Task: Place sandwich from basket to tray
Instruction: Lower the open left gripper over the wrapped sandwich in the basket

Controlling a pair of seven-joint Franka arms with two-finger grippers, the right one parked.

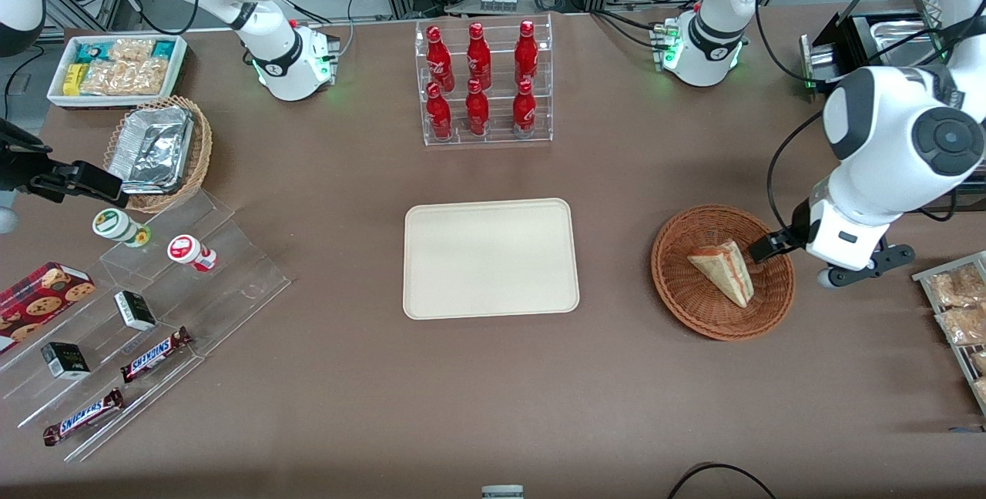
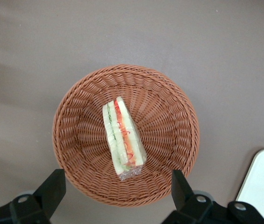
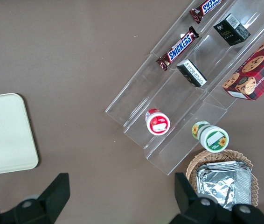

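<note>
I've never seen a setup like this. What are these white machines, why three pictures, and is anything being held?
The white machines are two robot arms bolted to a brown table. One picture looks down from the front; the other two come from cameras on each arm's wrist. The working arm's gripper, its jaws open, hovers above a round reddish-brown wicker basket and holds nothing. In the basket lies a triangular wrapped sandwich of pale bread with red and green filling. Beside the basket sits a flat cream rectangular tray, bare, where the sandwich should go. Also on the table: a clear rack of red bottles, and clear steps with chocolate bars toward the parked arm's end.
</note>
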